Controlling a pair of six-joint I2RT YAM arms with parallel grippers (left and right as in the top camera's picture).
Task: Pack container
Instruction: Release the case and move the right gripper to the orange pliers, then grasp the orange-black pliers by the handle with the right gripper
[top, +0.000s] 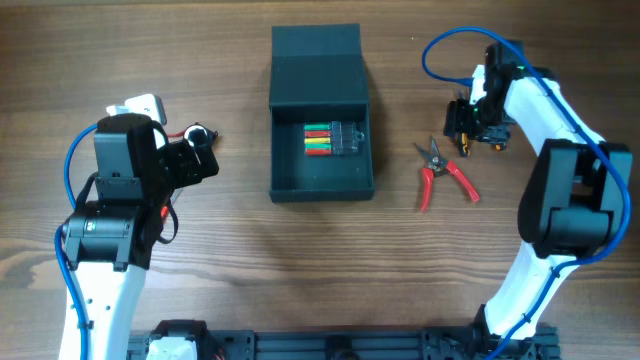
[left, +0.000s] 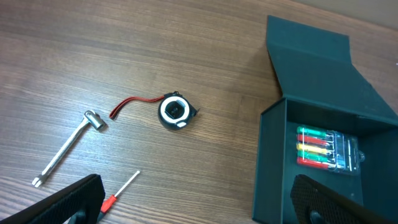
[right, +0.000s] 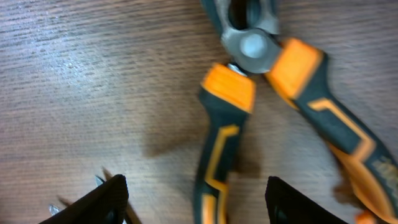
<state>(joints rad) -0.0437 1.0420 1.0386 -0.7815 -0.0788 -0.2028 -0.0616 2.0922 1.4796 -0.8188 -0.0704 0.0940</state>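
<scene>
Container (top: 320, 176) open at mid-bench, both grippers spread

The dark teal-grey box sits at the upper centre of the overhead frame, between the two arms, on the wood-grain bench (top: 250, 270). Its hinged lid (top: 316, 58) is folded back toward the top edge. Inside, against the right wall, lies a clear case of coloured bits (top: 333, 140), showing red, green and yellow.

The left gripper (left: 199, 208) hangs at the left of the overhead frame with its fingers wide apart, holding nothing. In the left wrist view a round black tape measure (left: 176, 111) with a red strap lies at centre frame. A slim metal bar tool (left: 67, 149) and a small red-handled screwdriver (left: 122, 190) lie at lower left, all apart from the box.

The right gripper (right: 198, 202) is at the upper right of the overhead frame, its fingers also apart. It sits just above orange-and-black pliers (right: 249, 93) that lie flat on the bench with handles splayed. Whether it touches them cannot be told. Red-handled cutters (top: 443, 172) lie between the box and the right arm.
</scene>
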